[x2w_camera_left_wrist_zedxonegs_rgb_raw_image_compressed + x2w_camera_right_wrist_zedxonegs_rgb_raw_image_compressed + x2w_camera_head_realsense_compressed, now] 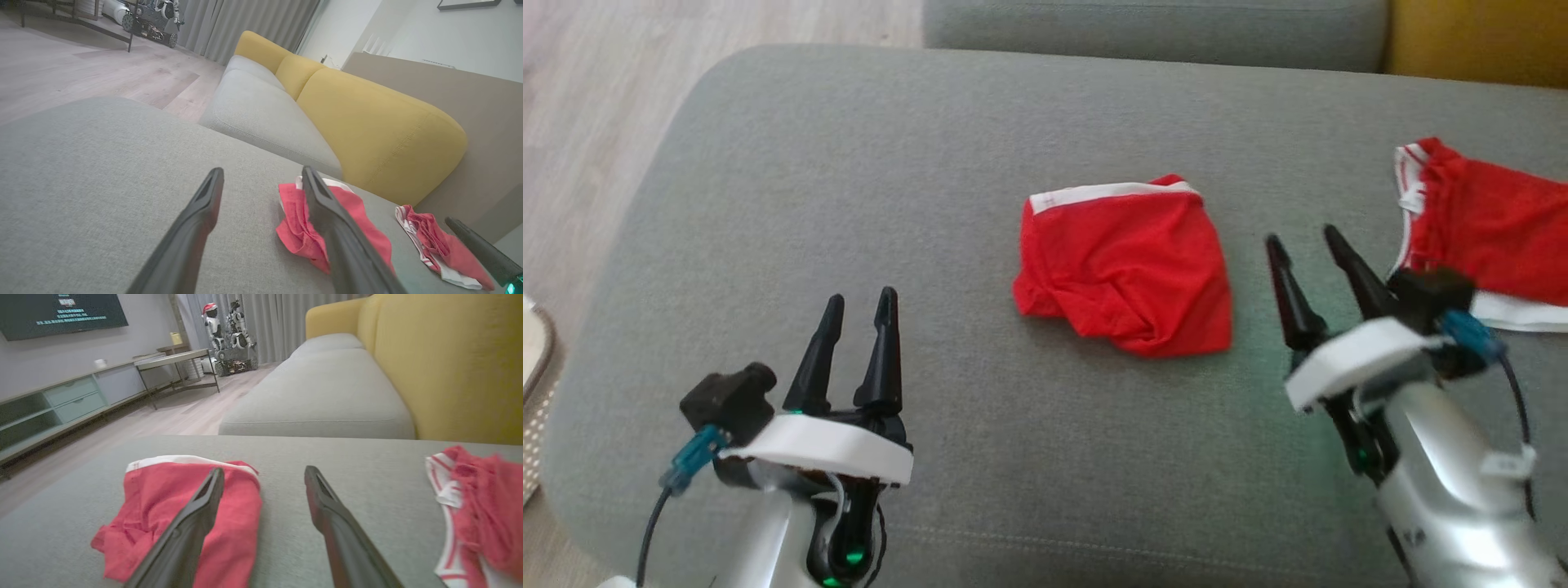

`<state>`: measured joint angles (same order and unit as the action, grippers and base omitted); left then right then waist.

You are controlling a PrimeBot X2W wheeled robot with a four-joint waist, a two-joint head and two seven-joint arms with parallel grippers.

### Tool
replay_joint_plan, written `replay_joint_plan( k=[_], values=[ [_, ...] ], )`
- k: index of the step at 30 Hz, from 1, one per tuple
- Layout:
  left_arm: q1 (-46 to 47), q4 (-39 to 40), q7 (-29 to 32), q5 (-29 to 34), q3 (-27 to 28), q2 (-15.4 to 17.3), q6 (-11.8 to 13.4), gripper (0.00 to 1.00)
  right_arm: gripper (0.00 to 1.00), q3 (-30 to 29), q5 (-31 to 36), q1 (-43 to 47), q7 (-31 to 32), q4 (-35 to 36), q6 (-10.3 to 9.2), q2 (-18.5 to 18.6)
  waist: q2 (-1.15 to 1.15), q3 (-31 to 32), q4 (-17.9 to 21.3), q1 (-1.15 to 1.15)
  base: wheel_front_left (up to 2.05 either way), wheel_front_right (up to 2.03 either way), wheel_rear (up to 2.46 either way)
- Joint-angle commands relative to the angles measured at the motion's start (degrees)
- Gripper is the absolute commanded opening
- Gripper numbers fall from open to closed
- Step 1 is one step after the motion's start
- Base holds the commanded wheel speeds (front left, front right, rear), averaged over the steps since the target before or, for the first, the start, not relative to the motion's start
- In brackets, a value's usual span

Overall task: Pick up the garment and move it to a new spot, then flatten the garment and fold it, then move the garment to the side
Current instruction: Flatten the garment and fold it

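Note:
A red garment point(1123, 265) with a white waistband lies bunched into a rough square in the middle of the grey cushion point(849, 180). It also appears in the left wrist view point(292, 222) and the right wrist view point(159, 494). My left gripper point(859, 304) hovers open to its lower left, well apart from it, holding nothing point(263, 173). On the garment's right, my right gripper point(1303, 243) stands open and empty point(263, 473), a short way off its edge.
A second red garment with white trim point(1494, 220) lies crumpled at the cushion's right edge, just beyond my right gripper point(482, 506). A grey sofa seat point(327, 388) with a yellow back point(457, 363) stands behind. Wooden floor point(588, 122) lies to the left.

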<state>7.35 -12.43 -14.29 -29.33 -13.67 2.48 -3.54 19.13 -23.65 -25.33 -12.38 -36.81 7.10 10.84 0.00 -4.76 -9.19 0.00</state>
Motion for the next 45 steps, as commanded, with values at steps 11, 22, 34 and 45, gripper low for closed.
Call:
replay_joint_plan(
  k=[11, 22, 34, 45],
  values=[
    [-1.21, 4.87, -0.71, 2.12, 2.71, 0.4, -0.71, 1.0, 1.0, -11.87, 16.21, 12.97, -2.19, 14.12, 0.39, -4.98, 0.0, 0.56, 2.54, 0.0, 0.0, 0.0, 0.0],
    [-1.63, 4.83, -0.71, 1.85, 1.77, 0.4, -1.04, 1.0, 1.0, -13.01, 19.2, 14.48, -0.28, 19.8, 0.39, -7.44, 0.0, -0.35, 1.66, 0.0, 0.0, 0.0, 0.0],
    [1.18, 4.35, -0.71, 0.7, -0.85, 0.4, -1.29, 1.0, 0.0, -8.94, 20.32, 3.07, 1.77, 14.68, 0.39, -6.95, 0.0, -5.91, -5.82, 0.0, 0.0, 0.0, 0.0],
    [4.16, 3.87, -0.71, -1.33, -2.94, 0.4, -1.4, 1.0, 0.0, -8.63, 21.52, -9.6, -0.06, -3.24, 0.39, -4.23, 0.0, -11.8, -14.71, 0.0, 0.0, 0.0, 0.0]
  ],
)
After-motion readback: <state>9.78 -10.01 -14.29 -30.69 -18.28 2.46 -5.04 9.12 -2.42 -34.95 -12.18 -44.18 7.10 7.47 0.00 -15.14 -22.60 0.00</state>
